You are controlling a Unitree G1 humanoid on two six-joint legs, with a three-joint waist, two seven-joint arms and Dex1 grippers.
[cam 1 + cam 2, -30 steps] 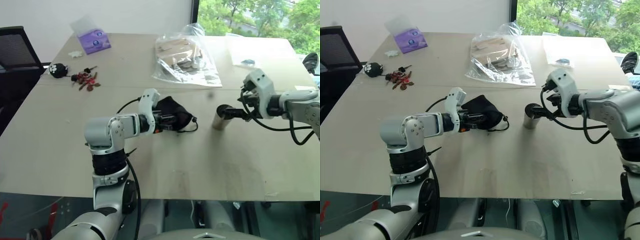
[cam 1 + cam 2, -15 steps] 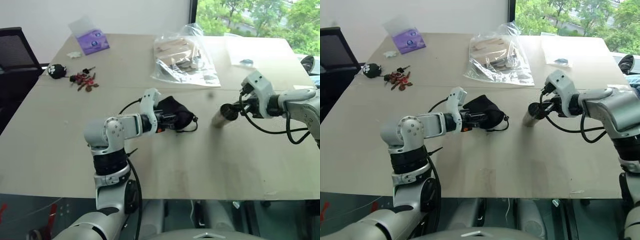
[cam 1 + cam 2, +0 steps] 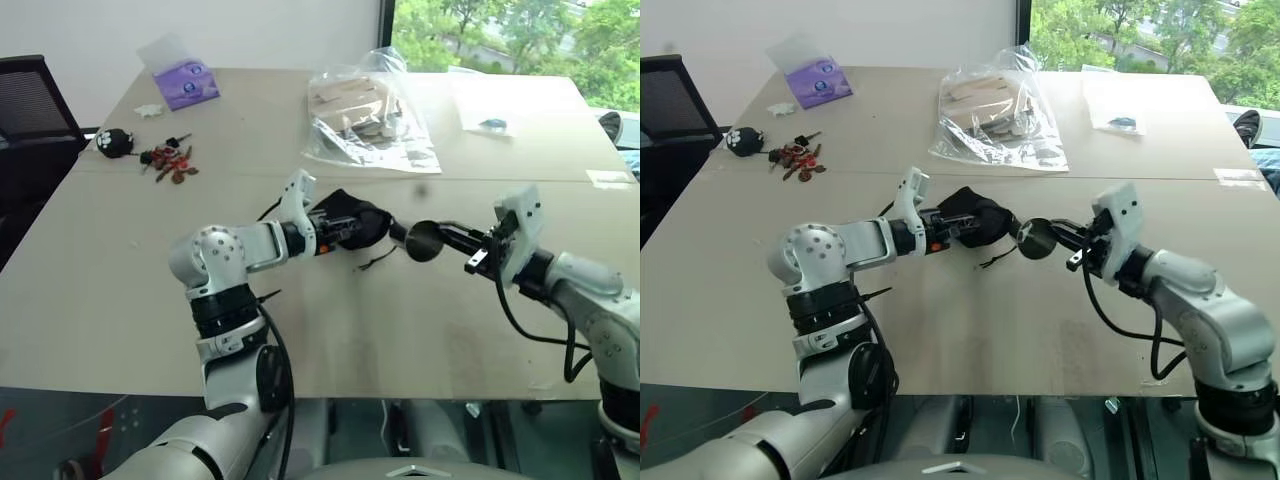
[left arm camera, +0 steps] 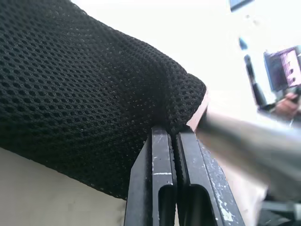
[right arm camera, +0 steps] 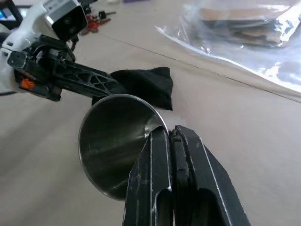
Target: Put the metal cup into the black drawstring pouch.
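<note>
- Pouch mouth hidden; the left gripper (image 3: 945, 222) pinches the black drawstring pouch (image 3: 978, 216) above the table (image 3: 970, 320).
- Right gripper (image 5: 171, 136), clamped on the metal cup (image 3: 1036, 238) rim, holds it beside the pouch.
- Plastic bag (image 3: 998, 112), keys (image 3: 798, 159) lie beyond.

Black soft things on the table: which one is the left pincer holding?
The black drawstring pouch at mid-table, clamped in the left pincer with its cord dangling. The other, a black plush toy with a white paw print, lies untouched at the far left edge by the keys.
</note>
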